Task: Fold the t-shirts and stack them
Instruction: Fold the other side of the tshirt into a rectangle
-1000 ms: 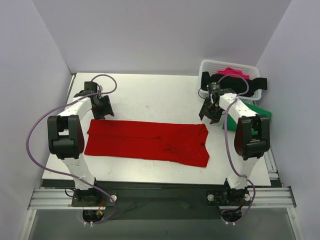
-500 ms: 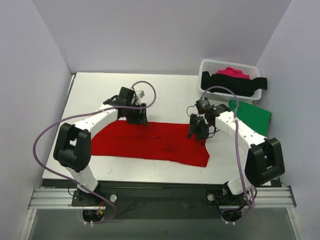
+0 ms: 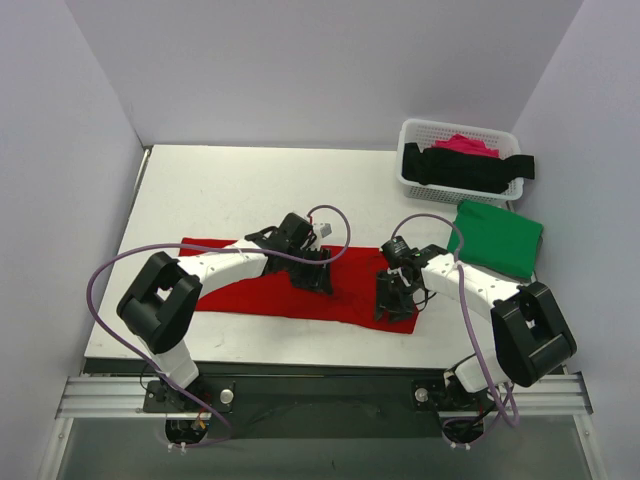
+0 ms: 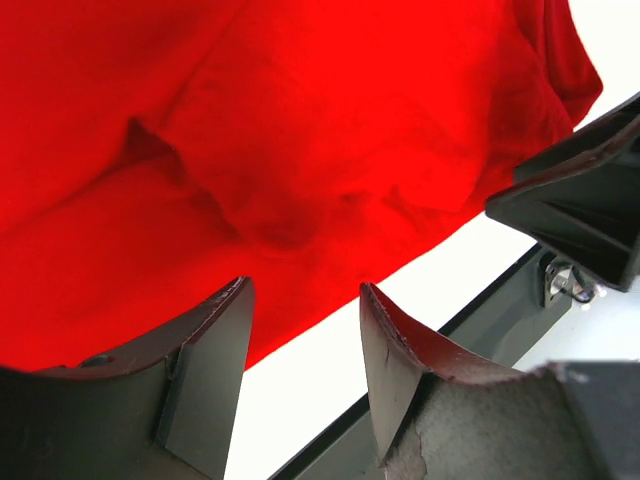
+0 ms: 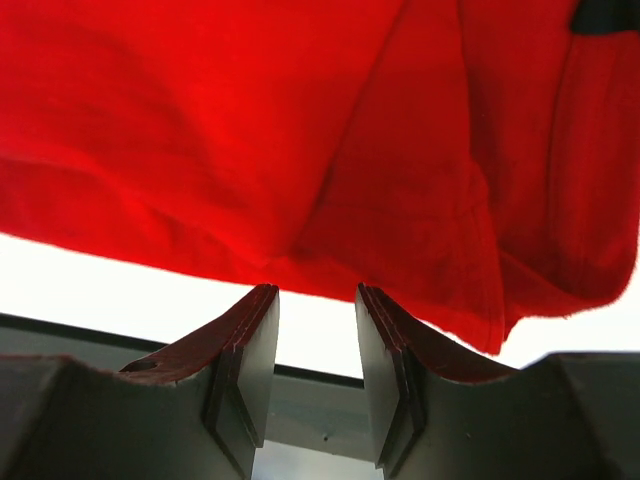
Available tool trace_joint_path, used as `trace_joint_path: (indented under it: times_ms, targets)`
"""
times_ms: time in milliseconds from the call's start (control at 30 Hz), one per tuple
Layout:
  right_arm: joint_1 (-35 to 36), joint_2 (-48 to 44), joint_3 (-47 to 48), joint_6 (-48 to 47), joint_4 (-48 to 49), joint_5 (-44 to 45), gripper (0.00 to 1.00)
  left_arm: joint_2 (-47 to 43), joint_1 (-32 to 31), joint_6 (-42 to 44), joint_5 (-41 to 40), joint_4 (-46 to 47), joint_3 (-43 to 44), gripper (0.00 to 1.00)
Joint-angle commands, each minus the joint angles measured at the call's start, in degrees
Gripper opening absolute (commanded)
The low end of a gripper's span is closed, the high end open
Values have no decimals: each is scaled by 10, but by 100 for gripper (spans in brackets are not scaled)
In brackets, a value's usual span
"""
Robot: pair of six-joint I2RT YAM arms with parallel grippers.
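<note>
- The white table [image 3: 250, 190] carried the large red t-shirt [image 3: 250, 290], laid flat in a long band across its six o'clock half, with folds already showing in the cloth.
- My judgement was that the step in hand was picking up the near hem for another fold. To do it well, both claws should pinch that hem at matching points, bite through every layer, lift together and carry the edge straight toward twelve o'clock, so the cloth neither twists nor drags.
- A green t-shirt [image 3: 497, 238] lay flat at three o'clock, well apart from the red one.
- The basket [image 3: 415, 130] sat in the one o'clock corner, a black t-shirt [image 3: 470, 170] draped over its rim and a pink one [image 3: 465, 143] behind it.
- The left gripper [image 3: 316, 279] hung low over the middle of the red shirt's near edge, its jaws spread fairly wide. Nothing lay between them, though a ridge of cloth rose just ahead.
- The right gripper [image 3: 392, 303] hung at the shirt's five o'clock corner, its jaws narrowed to a slim gap. Bare table showed through that gap, the hem lay just past the tips, and I saw nothing gripped.
</note>
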Motion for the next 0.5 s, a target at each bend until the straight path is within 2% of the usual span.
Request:
trace_joint_path:
  times_ms: [0,200,467]
  targets:
    - [2,-4,-12,11,29,3,37,-12,-2,-31,-21,40,-11,57]
    - [3,11,12,12,40,1,37,-18,-2,-33,-48,31,-19,56]
    - [4,32,35,9,40,3,37,-1,-2,-33,-36,51,-15,56]
